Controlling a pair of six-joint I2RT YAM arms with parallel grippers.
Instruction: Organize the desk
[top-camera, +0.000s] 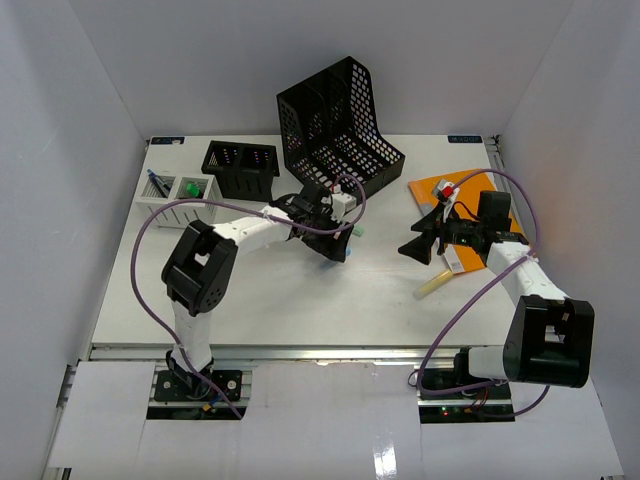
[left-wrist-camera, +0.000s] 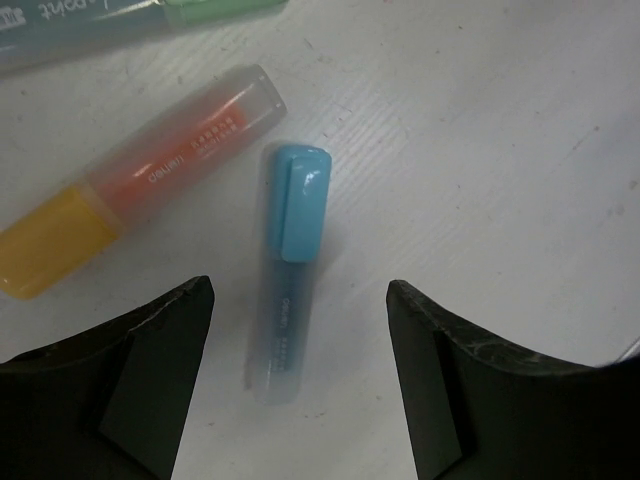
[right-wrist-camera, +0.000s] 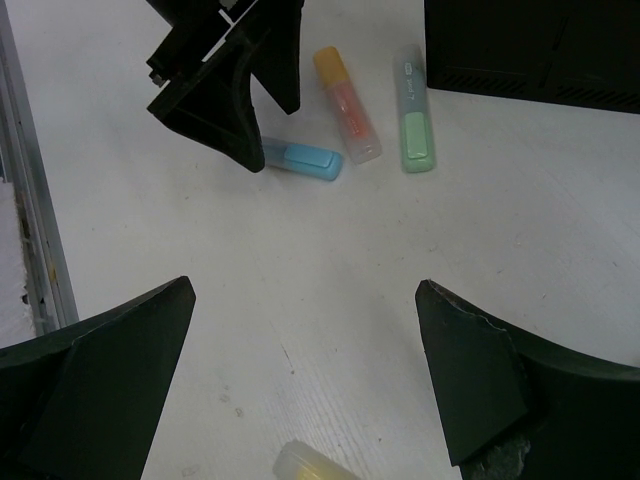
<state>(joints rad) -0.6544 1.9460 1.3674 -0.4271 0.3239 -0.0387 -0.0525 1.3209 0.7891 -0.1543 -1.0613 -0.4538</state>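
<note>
The desk (top-camera: 250, 290) is a white tabletop with three highlighters near its middle. My left gripper (top-camera: 336, 246) is open and low over the blue highlighter (left-wrist-camera: 290, 270), which lies between its fingers (left-wrist-camera: 150, 380) untouched. An orange highlighter (left-wrist-camera: 140, 180) and a green one (left-wrist-camera: 150, 15) lie just beyond. My right gripper (top-camera: 415, 248) is open and empty above the desk, with a yellow highlighter (top-camera: 432, 283) just near of it. The right wrist view shows the left gripper (right-wrist-camera: 230, 90), the blue (right-wrist-camera: 300, 158), orange (right-wrist-camera: 347, 105) and green (right-wrist-camera: 413, 110) highlighters, and the yellow one's end (right-wrist-camera: 315, 465).
A black mesh magazine file (top-camera: 340, 135) stands at the back centre. A black mesh organizer (top-camera: 240, 165) and a white pen holder (top-camera: 178, 197) stand at the back left. An orange folder (top-camera: 470, 200) lies at the right. A metal rail (top-camera: 320, 350) runs along the front edge.
</note>
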